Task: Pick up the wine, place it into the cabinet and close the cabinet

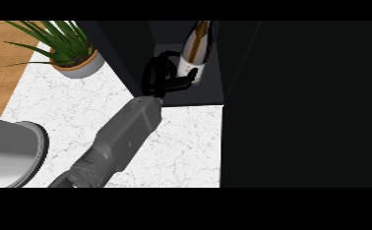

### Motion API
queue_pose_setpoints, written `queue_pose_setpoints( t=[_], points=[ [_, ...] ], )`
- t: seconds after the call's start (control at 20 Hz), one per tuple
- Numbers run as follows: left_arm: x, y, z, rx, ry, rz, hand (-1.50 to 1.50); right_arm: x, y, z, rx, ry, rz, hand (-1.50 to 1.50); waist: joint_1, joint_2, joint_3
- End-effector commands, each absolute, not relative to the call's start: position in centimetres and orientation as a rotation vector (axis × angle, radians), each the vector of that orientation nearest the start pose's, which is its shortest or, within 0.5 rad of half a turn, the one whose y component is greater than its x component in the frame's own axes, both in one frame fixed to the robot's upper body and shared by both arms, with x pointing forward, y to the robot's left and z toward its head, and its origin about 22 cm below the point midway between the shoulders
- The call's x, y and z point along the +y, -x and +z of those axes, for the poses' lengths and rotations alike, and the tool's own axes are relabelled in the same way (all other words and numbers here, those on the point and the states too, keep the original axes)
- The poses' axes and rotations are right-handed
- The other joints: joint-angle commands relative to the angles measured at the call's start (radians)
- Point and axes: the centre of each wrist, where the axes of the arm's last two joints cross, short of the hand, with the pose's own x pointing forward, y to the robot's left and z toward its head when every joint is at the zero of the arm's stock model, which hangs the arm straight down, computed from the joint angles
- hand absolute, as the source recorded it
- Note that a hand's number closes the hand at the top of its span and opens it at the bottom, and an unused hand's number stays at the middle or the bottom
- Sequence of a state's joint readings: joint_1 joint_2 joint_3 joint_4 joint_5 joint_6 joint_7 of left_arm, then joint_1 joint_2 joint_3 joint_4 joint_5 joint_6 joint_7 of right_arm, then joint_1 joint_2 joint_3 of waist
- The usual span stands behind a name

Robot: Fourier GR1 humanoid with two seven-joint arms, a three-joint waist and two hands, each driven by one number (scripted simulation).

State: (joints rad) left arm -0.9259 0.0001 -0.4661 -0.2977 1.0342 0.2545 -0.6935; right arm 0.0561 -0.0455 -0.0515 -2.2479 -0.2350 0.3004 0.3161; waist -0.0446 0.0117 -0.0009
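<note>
Cabinet (240, 62) stood open on the white desk (181, 145). Left hand (161, 79) reached inside, fingers curled beside the wine bottle (196, 47), touching its base. Grip unclear. Bottle was tilted inside the cabinet. Potted plant (73, 52) sat left.

Potted plant (69, 52) at the white marble counter's (181, 145) far left corner; grey round object (18, 153) at left edge
</note>
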Motion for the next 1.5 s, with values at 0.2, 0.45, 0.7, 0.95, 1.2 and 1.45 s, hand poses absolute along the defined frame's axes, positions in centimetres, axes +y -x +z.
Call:
queue_pose_setpoints(
  t=[0.2, 0.45, 0.7, 0.95, 1.2, 1.45],
  points=[
    [11.0, -39.2, -3.1, -1.643, 0.123, 0.296, 1.50, -23.2, -19.5, 15.0, -1.892, -0.280, 0.267, -1.50, -0.012, 0.009, -0.001],
    [12.0, -38.6, -4.2, -1.702, 0.098, 0.385, 1.50, -24.0, -19.1, 13.3, -1.891, -0.258, 0.271, -1.50, -0.005, 0.007, 0.000],
    [11.7, -39.1, -3.6, -1.753, 0.087, 0.366, -1.50, -23.9, -19.0, 13.6, -1.901, -0.251, 0.275, -1.50, 0.016, -0.002, 0.000],
    [12.2, -38.7, -4.2, -1.853, 0.087, 0.353, -1.50, -24.1, -17.5, 14.3, -1.899, -0.246, 0.282, -1.50, 0.012, -0.003, 0.000],
    [13.3, -39.4, -2.9, -1.872, 0.135, 0.317, -1.50, -24.4, -17.2, 15.7, -1.907, -0.248, 0.263, -1.50, 0.042, -0.015, 0.000],
    [13.7, -38.1, -3.7, -1.875, 0.137, 0.272, -1.50, -24.3, -17.0, 15.0, -1.881, -0.199, 0.256, -1.50, 0.063, -0.022, 0.001]
  ],
)
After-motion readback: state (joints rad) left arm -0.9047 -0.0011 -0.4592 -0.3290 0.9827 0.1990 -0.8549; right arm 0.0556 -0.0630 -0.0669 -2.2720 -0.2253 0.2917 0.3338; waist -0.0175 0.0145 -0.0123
